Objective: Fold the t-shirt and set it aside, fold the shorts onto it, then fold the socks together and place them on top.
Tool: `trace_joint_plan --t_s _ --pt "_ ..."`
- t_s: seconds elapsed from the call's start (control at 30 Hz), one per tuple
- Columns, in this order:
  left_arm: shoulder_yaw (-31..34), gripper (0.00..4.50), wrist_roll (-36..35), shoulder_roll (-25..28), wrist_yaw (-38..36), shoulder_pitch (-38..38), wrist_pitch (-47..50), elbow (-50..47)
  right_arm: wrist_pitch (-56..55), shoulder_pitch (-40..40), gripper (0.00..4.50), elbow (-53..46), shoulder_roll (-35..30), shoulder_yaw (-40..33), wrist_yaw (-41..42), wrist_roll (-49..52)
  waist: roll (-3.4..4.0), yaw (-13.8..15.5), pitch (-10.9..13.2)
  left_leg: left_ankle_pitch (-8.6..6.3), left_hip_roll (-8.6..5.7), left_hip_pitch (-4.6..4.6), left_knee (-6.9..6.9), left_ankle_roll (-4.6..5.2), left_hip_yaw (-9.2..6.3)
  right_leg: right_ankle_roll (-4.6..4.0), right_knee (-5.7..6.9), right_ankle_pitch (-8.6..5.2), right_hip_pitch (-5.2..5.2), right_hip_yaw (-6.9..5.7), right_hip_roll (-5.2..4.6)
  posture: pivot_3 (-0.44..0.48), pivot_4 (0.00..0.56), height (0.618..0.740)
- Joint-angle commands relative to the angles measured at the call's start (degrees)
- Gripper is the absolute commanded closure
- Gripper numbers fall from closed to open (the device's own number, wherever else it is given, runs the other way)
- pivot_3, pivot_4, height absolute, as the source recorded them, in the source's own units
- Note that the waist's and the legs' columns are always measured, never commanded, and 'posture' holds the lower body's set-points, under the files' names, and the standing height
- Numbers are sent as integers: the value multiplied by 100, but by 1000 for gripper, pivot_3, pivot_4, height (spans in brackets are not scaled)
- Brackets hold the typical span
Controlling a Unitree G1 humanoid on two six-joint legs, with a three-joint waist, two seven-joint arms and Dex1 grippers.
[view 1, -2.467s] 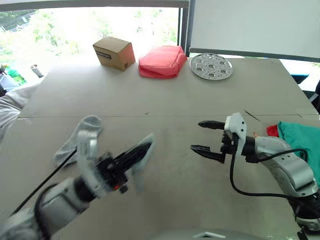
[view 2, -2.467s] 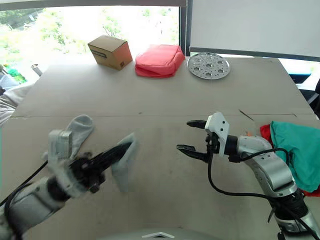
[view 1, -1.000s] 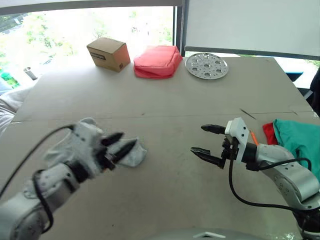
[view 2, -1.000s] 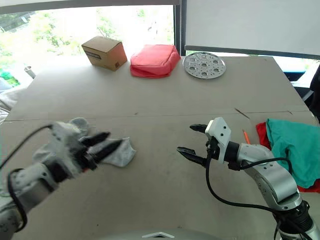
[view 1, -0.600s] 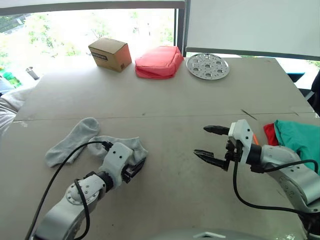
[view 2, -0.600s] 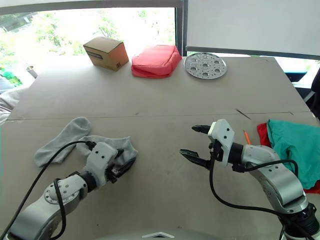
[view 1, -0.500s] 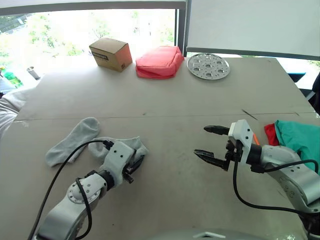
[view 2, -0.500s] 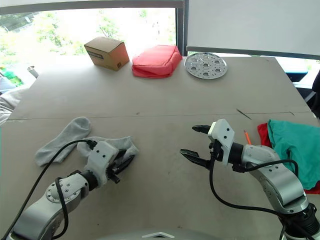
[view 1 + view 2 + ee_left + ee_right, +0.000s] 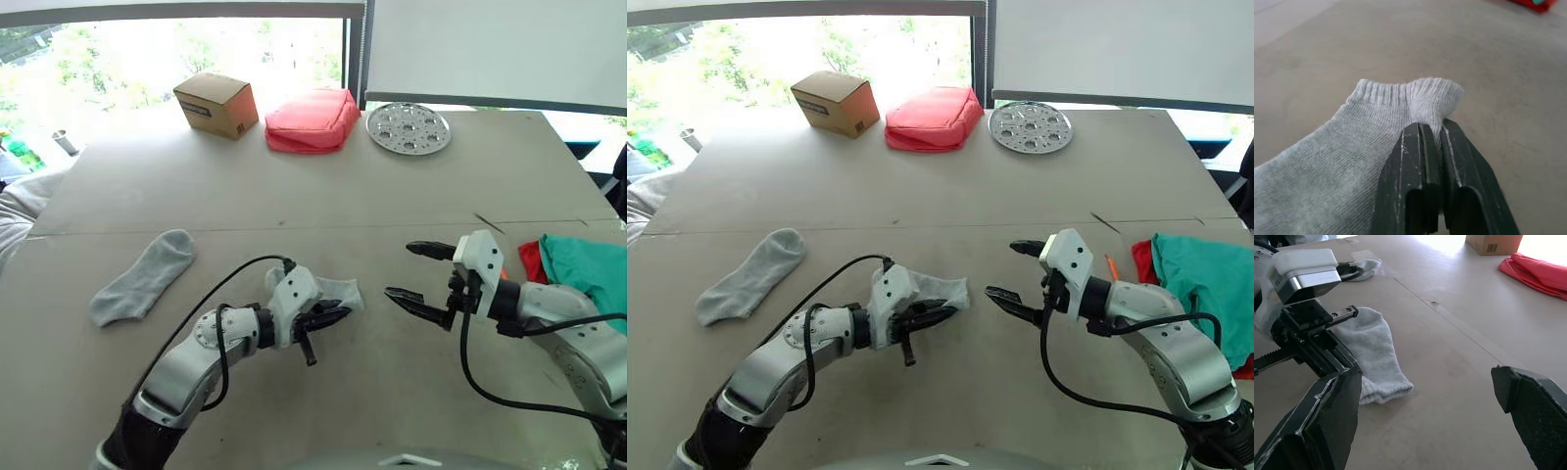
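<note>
Tabletop: left gripper clenched on one sock, right gripper agape nearby; t-shirt & shorts look stacked aside, socks unpaired.

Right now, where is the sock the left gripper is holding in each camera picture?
Left eye view: sock, centre, at the left gripper.
Right eye view: centre.
Left wrist view: pinched at its cuff.
Right wrist view: on the table.
Shared landmark: the second sock, toward the robot's left.
</note>
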Motion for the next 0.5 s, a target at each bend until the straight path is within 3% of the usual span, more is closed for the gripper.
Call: trace_joint_plan --t_s 0.03,0.13,0.27,0.37,0.43,0.5 --pt "913 2272 -889 106 -242 205 249 -361 -27 32 0 -239 -51 -183 -34 59 0 -12 1 0 4 0 0 0 -1 9 0 -5 -1 -1 0 0 150 739" --pt "1766 1370 -1656 228 -234 615 591 -741 -86 18 0 -171 -20 -132 -20 43 -1 -34 2 0 7 2 0 0 -2 21 1 -12 -2 0 -1 0 150 739" --pt "3922 1370 -2992 140 707 1441 1143 -1129 -257 -115 0 79 107 34 87 -26 1 -35 8 0 15 3 0 -1 -3 22 -1 -13 -5 0 -5 0 150 739" --pt "5109 1370 -2233 516 526 2356 926 -1025 -428 -291 0 379 273 222 207 -102 6 -14 12 0 13 7 0 -1 -6 23 2 -14 -2 -5 1 0 150 739" --pt "5434 1370 -1768 765 200 2823 649 -887 -499 -368 0 505 342 298 266 -154 -4 -11 10 0 5 7 0 -1 -3 22 4 -14 -2 -5 0 0 150 739" --pt "5712 1370 -834 1149 -43 3164 -109 -119 -593 -487 0 672 443 420 345 -198 -2 11 11 -1 1 5 0 -2 -1 21 -1 -14 -2 -4 -5 0 150 739"
